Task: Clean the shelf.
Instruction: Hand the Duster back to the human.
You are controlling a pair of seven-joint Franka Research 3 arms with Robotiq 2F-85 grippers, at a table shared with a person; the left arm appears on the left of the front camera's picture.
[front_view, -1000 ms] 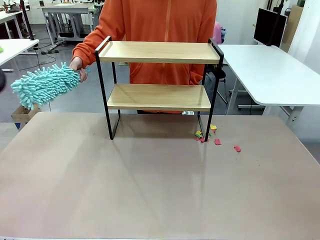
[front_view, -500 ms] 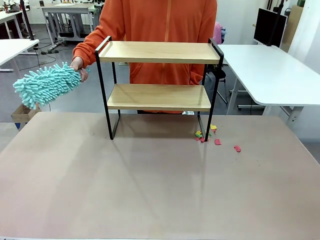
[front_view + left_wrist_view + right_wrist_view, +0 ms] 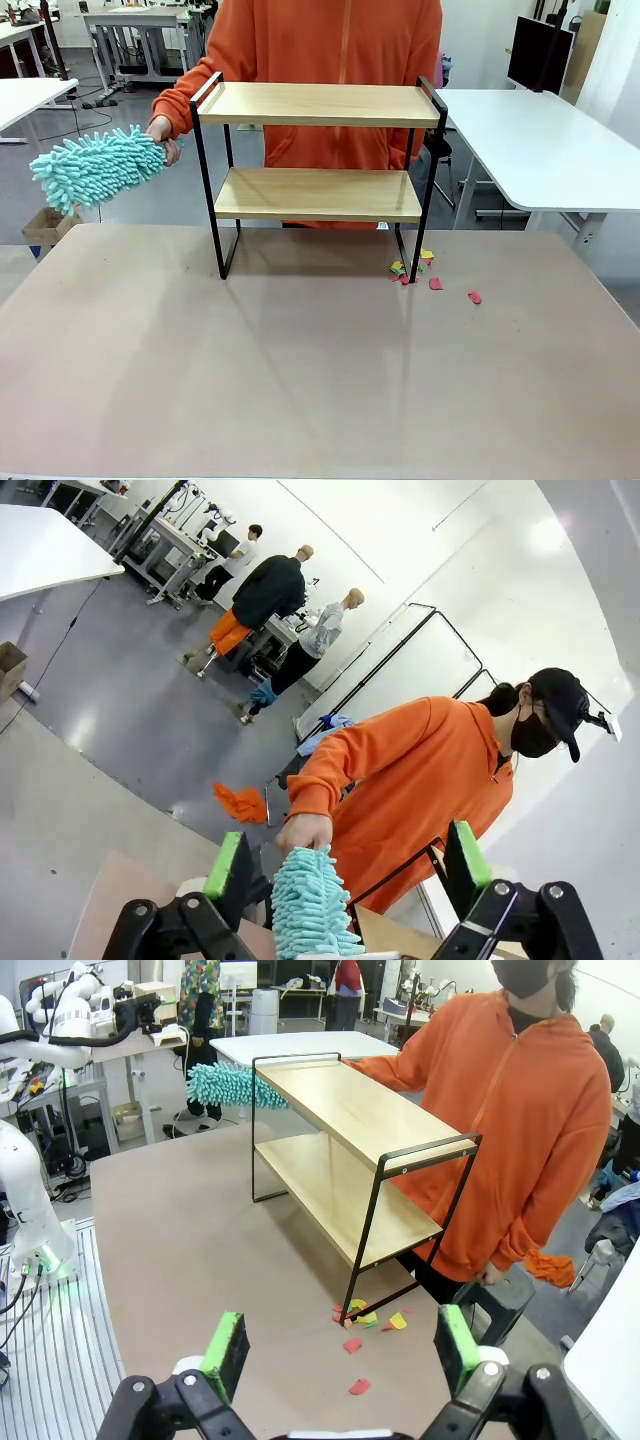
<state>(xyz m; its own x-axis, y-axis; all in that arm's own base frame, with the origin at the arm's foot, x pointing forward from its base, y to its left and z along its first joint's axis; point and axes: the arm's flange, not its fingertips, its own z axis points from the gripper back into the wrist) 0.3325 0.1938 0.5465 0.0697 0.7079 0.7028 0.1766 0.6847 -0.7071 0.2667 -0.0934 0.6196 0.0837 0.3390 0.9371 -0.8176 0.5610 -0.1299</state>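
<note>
Duster [image 3: 95, 168]: fluffy, teal, held out past left end of shelf, off the table edge. Not touching the boards.
Person's hand [image 3: 161, 131]: grips duster by its near end, just beside shelf's top left corner. Also seen in left wrist view [image 3: 303, 832], duster [image 3: 308, 905] hanging below it.
Left gripper [image 3: 347, 865]: up in the air, pointed at person. Green pads [image 3: 224, 864] wide apart, nothing between them but the duster farther off. Not holding anything.
Shelf [image 3: 318, 150]: stands at far middle of the table [image 3: 300, 380], right in front of person. Two wood boards in thin black frame, four legs down. Right wrist view sees it from the side [image 3: 350, 1150].
Top board [image 3: 318, 103]: bare, looks clean.
Low board [image 3: 318, 193]: bare too, no bits seen on it.
Scraps [image 3: 412, 267]: small red, yellow, green bits on table by shelf's front right leg, a couple more red ones a bit to the right. Same bits in right wrist view [image 3: 365, 1318].
Right gripper [image 3: 340, 1350]: high over table, looking down at shelf and scraps. Green pads [image 3: 226, 1355] wide, nothing held.
How far along: boards look done or close to done, prob. Scraps on table not picked up yet. Duster away from shelf, so no wiping right now. Can't tell if more wiping is planned.
</note>
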